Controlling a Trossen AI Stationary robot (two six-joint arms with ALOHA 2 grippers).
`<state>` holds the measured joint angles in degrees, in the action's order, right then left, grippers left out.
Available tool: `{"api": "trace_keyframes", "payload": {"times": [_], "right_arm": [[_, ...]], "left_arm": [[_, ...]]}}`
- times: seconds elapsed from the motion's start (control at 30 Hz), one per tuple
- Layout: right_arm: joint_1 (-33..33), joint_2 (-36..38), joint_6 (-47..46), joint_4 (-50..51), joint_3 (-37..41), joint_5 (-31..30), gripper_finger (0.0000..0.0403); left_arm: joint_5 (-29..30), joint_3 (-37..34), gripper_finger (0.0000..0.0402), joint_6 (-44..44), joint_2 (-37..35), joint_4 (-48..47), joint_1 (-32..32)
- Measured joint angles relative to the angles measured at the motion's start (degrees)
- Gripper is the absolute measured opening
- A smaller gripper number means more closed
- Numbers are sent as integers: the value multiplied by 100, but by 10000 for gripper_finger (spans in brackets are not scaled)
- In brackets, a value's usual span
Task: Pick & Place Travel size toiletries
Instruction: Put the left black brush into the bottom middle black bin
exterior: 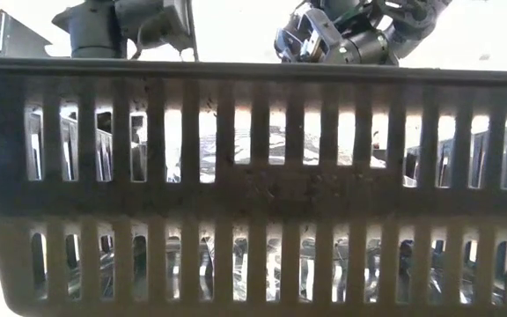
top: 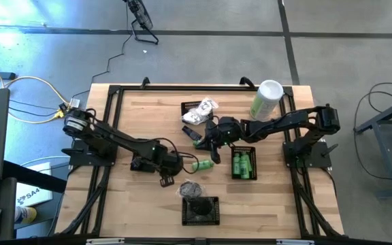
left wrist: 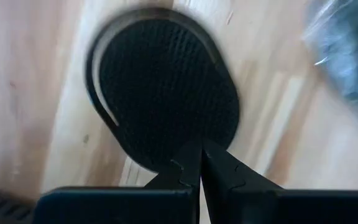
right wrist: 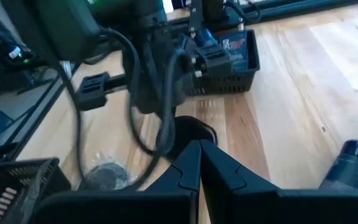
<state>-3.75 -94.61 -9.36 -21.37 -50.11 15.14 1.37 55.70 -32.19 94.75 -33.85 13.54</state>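
L claw (left wrist: 199,163) shut, tips over dark round mesh piece (left wrist: 166,93) on wood table (left wrist: 30,93).

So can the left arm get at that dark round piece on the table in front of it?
Probably yes. The left gripper, fingers shut, hangs just over the dark round piece, which lies flat on bare wooden table with nothing between them; it would need to open first.

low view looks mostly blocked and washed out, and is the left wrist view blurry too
Low view: a dark slatted basket fills the frame in silhouette against a blown-out bright background. Left wrist view: a black round piece is soft, and the upper right corner smears into grey blur. High view: glare on the floor at upper left.
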Motion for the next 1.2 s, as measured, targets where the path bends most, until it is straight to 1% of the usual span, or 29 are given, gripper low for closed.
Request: {"api": "trace_keyframes", "payload": {"times": [0.13, 0.27, 0.47, 0.5, 0.6, 0.73, 0.83, 0.9, 1.07, 1.2], "right_arm": [[2, 0, 45, 80, 2, 7, 2], [-16, 0, 50, 204, 2, 9, 2], [-199, 0, -143, 643, 2, 5, 2], [-243, 0, -161, 708, 2, 4, 2], [-376, 0, -304, 948, 2, 5, 2], [-535, 0, -455, 1166, 0, 114, 2], [-645, 0, -571, 1266, 2, 577, 2], [-689, 0, -731, 1256, 2, 755, 2], [-741, 0, -1091, 1260, 0, 778, 2], [-679, 0, -1187, 1604, -205, 727, 2]], "left_arm": [[-358, 28, 0, 22, 321, 44, 3], [-358, 22, 0, 113, 421, 111, -2], [-30, 11, 0, 601, 436, 573, -3], [69, 13, 0, 656, 437, 658, -35], [129, 12, 0, 681, 443, 754, -190], [460, 4, 0, 789, 445, 770, -438], [500, -4, 0, 897, 447, 899, -616], [518, -6, 0, 1013, 454, 1043, -704], [529, -11, 0, 1278, 462, 1229, -897], [547, -15, 0, 1481, 467, 1380, -990]]}}
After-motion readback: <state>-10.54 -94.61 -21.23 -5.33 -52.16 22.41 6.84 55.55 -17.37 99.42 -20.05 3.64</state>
